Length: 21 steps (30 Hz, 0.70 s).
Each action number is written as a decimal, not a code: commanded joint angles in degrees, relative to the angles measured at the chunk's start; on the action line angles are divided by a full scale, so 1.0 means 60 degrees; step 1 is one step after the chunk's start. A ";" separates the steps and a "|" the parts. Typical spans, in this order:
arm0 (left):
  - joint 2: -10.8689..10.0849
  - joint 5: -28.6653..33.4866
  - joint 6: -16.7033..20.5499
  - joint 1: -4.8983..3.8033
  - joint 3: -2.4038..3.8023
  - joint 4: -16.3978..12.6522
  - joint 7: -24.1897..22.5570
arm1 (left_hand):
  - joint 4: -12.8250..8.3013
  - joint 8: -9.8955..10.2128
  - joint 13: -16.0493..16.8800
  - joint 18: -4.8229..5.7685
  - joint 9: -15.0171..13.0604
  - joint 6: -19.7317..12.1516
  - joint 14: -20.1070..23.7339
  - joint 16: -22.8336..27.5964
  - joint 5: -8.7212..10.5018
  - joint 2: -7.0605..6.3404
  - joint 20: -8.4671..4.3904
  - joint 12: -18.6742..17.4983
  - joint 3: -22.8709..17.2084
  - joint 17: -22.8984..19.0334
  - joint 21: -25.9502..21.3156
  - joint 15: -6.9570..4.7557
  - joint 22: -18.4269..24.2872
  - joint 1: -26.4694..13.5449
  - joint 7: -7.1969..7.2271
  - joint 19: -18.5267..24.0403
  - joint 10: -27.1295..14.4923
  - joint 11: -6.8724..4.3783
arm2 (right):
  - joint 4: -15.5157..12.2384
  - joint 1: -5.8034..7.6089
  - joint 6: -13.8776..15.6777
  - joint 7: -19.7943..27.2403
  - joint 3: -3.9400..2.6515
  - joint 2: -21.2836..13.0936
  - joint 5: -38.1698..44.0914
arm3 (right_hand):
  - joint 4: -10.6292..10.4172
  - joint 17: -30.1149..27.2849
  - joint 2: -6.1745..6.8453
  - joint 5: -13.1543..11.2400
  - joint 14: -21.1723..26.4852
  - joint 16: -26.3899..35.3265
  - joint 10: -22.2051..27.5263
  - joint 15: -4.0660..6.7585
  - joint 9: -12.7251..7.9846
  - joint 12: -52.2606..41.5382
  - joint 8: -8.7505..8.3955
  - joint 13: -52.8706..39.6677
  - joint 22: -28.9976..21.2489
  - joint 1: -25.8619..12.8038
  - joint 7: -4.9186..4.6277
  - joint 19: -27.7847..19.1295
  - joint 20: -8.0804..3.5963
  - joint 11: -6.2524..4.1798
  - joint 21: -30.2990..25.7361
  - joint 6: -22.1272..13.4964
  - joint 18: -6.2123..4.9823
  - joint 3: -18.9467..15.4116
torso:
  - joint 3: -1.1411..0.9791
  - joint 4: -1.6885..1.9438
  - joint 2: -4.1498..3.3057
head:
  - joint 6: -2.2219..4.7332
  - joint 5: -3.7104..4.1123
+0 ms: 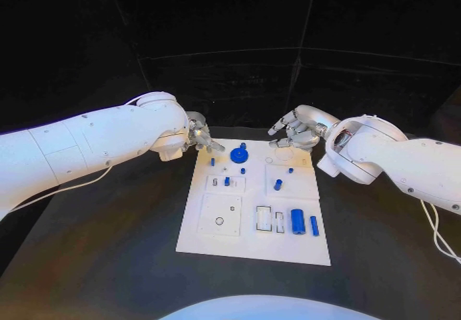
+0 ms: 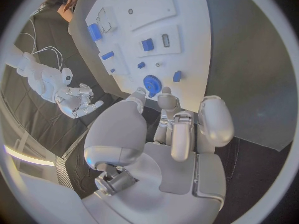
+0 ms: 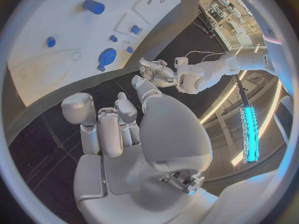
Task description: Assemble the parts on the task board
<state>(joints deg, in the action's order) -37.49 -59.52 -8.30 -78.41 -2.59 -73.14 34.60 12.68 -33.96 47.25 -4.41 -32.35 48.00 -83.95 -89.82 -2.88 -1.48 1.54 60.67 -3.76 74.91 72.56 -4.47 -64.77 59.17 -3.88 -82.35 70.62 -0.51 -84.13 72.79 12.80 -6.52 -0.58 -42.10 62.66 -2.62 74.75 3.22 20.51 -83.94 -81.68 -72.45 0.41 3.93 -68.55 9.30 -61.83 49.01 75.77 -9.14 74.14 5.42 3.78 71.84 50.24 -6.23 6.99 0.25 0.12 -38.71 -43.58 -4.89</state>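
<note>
The task board (image 1: 252, 250) lay mid-counter, its small blue parts (image 1: 298, 221) spread over it, a blue gear (image 1: 239, 157) near the far edge. Both the left hand (image 1: 200, 138) and right hand (image 1: 296, 131) hovered there, fingers loosely apart, holding nothing. The parts looked light, stiff and slippery, so best pinched at their sides.

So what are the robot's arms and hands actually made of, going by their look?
Both arms are smooth, glossy white shells with rounded, bulging joints. The left arm has a thin white cable along it; another hangs by the right arm. The left hand and right hand are silver metal, and their fingers wear pale rounded covers.
</note>
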 commanded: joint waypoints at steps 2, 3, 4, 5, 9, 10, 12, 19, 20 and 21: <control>0.0317 0.0034 -0.0653 -0.0053 -0.0041 0.0575 0.0015 | 0.0016 0.0037 0.0000 -0.0114 0.0046 -0.0011 -0.0982 0.0030 -0.0004 0.0011 0.0078 0.0031 0.0064 0.2417 -0.0056 0.0082 0.0010 0.0074 -0.0043 0.0016 -0.0031 0.0055 | 0.0015 0.0019 0.0026 0.0087 -0.0007 0.0018 -0.0018 | -0.0016 -0.0013 -0.0011 0.0074 -0.0476 0.0062 0.0069 0.0058 -0.0014 0.0047 0.0050 0.0020 -0.0009 0.0042 0.0012 -0.0070 -0.0024 0.0004 -0.0067 -0.0056 -0.0167 0.0041 | 0.0008 -0.0002 -0.0007 | 0.0032 -0.0005; 0.0377 0.0019 -0.0688 -0.0056 -0.0052 0.0681 0.0007 | 0.0016 0.0037 0.0000 -0.0114 0.0046 -0.0011 -0.0982 0.0030 -0.0004 0.0011 0.0078 0.0031 0.0064 0.2417 -0.0056 0.0082 0.0010 0.0074 -0.0043 0.0016 -0.0031 0.0055 | 0.0018 0.0019 0.0026 0.0089 -0.0007 0.0020 -0.0018 | -0.0016 -0.0013 -0.0011 0.0074 -0.0476 0.0062 0.0069 0.0058 -0.0014 0.0047 0.0050 0.0020 -0.0009 0.0042 0.0012 -0.0070 -0.0024 0.0004 -0.0067 -0.0056 -0.0167 0.0041 | 0.0010 -0.0005 -0.0006 | 0.0034 -0.0008; 0.0467 -0.0003 -0.0738 -0.0060 -0.0069 0.0841 -0.0005 | 0.0016 0.0037 0.0000 -0.0114 0.0046 -0.0011 -0.0982 0.0030 -0.0004 0.0011 0.0078 0.0031 0.0064 0.2417 -0.0056 0.0082 0.0010 0.0074 -0.0043 0.0016 -0.0031 0.0055 | 0.0020 0.0018 0.0028 0.0092 -0.0007 0.0023 -0.0018 | -0.0016 -0.0013 -0.0011 0.0074 -0.0476 0.0062 0.0069 0.0058 -0.0014 0.0047 0.0050 0.0020 -0.0009 0.0042 0.0012 -0.0070 -0.0024 0.0004 -0.0067 -0.0056 -0.0167 0.0041 | 0.0014 -0.0010 -0.0008 | 0.0032 -0.0013; 0.0525 -0.0016 -0.0770 -0.0061 -0.0080 0.0946 -0.0013 | 0.0016 0.0037 0.0000 -0.0114 0.0046 -0.0011 -0.0982 0.0030 -0.0004 0.0011 0.0078 0.0031 0.0064 0.2417 -0.0056 0.0082 0.0010 0.0074 -0.0043 0.0016 -0.0031 0.0055 | 0.0020 0.0018 0.0029 0.0093 -0.0007 0.0024 -0.0018 | -0.0015 -0.0012 -0.0011 0.0093 -0.0476 0.0063 0.0072 0.0058 -0.0014 0.0050 0.0052 0.0023 -0.0014 0.0048 0.0013 -0.0071 -0.0024 0.0004 -0.0070 -0.0056 -0.0168 0.0049 | 0.0013 -0.0017 -0.0010 | 0.0030 -0.0015; 0.0776 -0.0052 -0.0958 -0.0061 -0.0167 0.1411 -0.0052 | 0.0074 0.0079 0.0031 -0.0110 0.0162 0.0083 -0.0989 0.0013 -0.0002 0.0081 0.0100 0.0084 0.0248 0.2444 -0.0038 0.0090 -0.0032 0.0172 -0.0045 -0.0006 -0.0026 0.0058 | 0.0020 0.0018 0.0033 0.0099 -0.0007 0.0029 -0.0018 | -0.0015 -0.0012 -0.0011 0.0097 -0.0476 0.0063 0.0073 0.0058 -0.0014 0.0050 0.0053 0.0024 -0.0015 0.0049 0.0013 -0.0071 -0.0024 0.0004 -0.0071 -0.0056 -0.0168 0.0051 | 0.0005 -0.0013 -0.0011 | 0.0031 -0.0012; 0.0842 -0.0059 -0.1009 -0.0060 -0.0195 0.1530 -0.0063 | 0.0074 0.0079 0.0031 -0.0110 0.0162 0.0083 -0.0989 0.0013 -0.0002 0.0081 0.0100 0.0084 0.0248 0.2444 -0.0038 0.0090 -0.0032 0.0172 -0.0045 -0.0006 -0.0026 0.0058 | 0.0019 0.0018 0.0034 0.0101 -0.0007 0.0030 -0.0018 | -0.0015 -0.0012 -0.0011 0.0097 -0.0476 0.0063 0.0073 0.0058 -0.0014 0.0050 0.0053 0.0024 -0.0015 0.0049 0.0013 -0.0071 -0.0024 0.0004 -0.0071 -0.0056 -0.0168 0.0051 | 0.0006 -0.0014 -0.0013 | 0.0025 -0.0017; 0.0944 -0.0083 -0.1095 -0.0053 -0.0229 0.1711 -0.0084 | 0.0090 0.0079 0.0041 -0.0109 0.0186 0.0119 -0.0991 0.0009 -0.0002 0.0093 0.0102 0.0099 0.0301 0.2452 -0.0032 0.0089 -0.0043 0.0192 -0.0040 -0.0013 -0.0022 0.0055 | 0.0016 0.0018 0.0035 0.0103 -0.0007 0.0035 -0.0018 | -0.0015 -0.0012 -0.0011 0.0097 -0.0476 0.0063 0.0073 0.0058 -0.0014 0.0050 0.0053 0.0024 -0.0015 0.0049 0.0013 -0.0071 -0.0024 0.0004 -0.0071 -0.0056 -0.0168 0.0051 | 0.0007 -0.0005 -0.0009 | 0.0026 -0.0018; 0.1313 -0.0266 -0.1313 -0.0006 -0.0357 0.2332 -0.0249 | 0.0157 0.0034 0.0077 -0.0104 0.0252 0.0281 -0.1000 -0.0012 -0.0001 0.0146 0.0097 0.0154 0.0501 0.2486 -0.0008 0.0072 -0.0087 0.0259 -0.0005 -0.0039 -0.0003 0.0029 | 0.0015 0.0017 0.0023 0.0105 -0.0007 0.0062 -0.0017 | -0.0015 -0.0015 -0.0012 0.0121 -0.0476 0.0067 0.0073 0.0058 -0.0012 0.0049 0.0057 0.0023 -0.0020 0.0057 0.0013 -0.0073 -0.0024 0.0004 -0.0075 -0.0052 -0.0169 0.0063 | 0.0004 -0.0016 -0.0018 | 0.0011 -0.0052; 0.1350 -0.0297 -0.1340 -0.0001 -0.0390 0.2388 -0.0284 | 0.0168 0.0030 0.0072 -0.0105 0.0257 0.0292 -0.0999 -0.0008 0.0000 0.0150 0.0096 0.0153 0.0522 0.2480 -0.0012 0.0070 -0.0082 0.0258 -0.0002 -0.0038 -0.0005 0.0026 | 0.0015 0.0017 0.0022 0.0105 -0.0007 0.0067 -0.0017 | -0.0015 -0.0015 -0.0012 0.0121 -0.0476 0.0067 0.0073 0.0058 -0.0012 0.0049 0.0057 0.0023 -0.0020 0.0057 0.0013 -0.0073 -0.0024 0.0004 -0.0075 -0.0052 -0.0169 0.0063 | 0.0000 -0.0021 -0.0016 | -0.0001 -0.0057; 0.1379 -0.0316 -0.1360 0.0005 -0.0412 0.2427 -0.0306 | 0.0169 0.0030 0.0072 -0.0105 0.0258 0.0292 -0.0999 -0.0008 0.0000 0.0151 0.0096 0.0154 0.0524 0.2480 -0.0012 0.0070 -0.0082 0.0258 -0.0002 -0.0038 -0.0005 0.0026 | 0.0015 0.0017 0.0021 0.0105 -0.0007 0.0071 -0.0017 | -0.0015 -0.0015 -0.0012 0.0121 -0.0476 0.0067 0.0073 0.0058 -0.0012 0.0049 0.0057 0.0023 -0.0020 0.0057 0.0013 -0.0073 -0.0024 0.0004 -0.0075 -0.0052 -0.0169 0.0063 | -0.0002 -0.0020 -0.0014 | -0.0012 -0.0055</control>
<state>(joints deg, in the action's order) -29.48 -60.05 -14.22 -78.35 -4.94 -59.10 34.08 13.59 -33.72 47.67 -4.41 -30.88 49.36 -83.95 -89.82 -2.88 -0.62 1.84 61.24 -0.96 74.91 72.56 -4.48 -65.22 60.02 -3.99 -82.65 70.62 -0.51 -84.01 72.79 12.81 -6.44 -0.58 -41.76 62.66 -2.61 74.75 3.22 21.06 -83.94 -81.48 -72.46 0.41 3.93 -68.55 9.30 -61.77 48.93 75.77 -9.13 74.14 5.43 3.78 71.63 50.24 -6.23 6.99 0.29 0.04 -38.80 -43.50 -5.19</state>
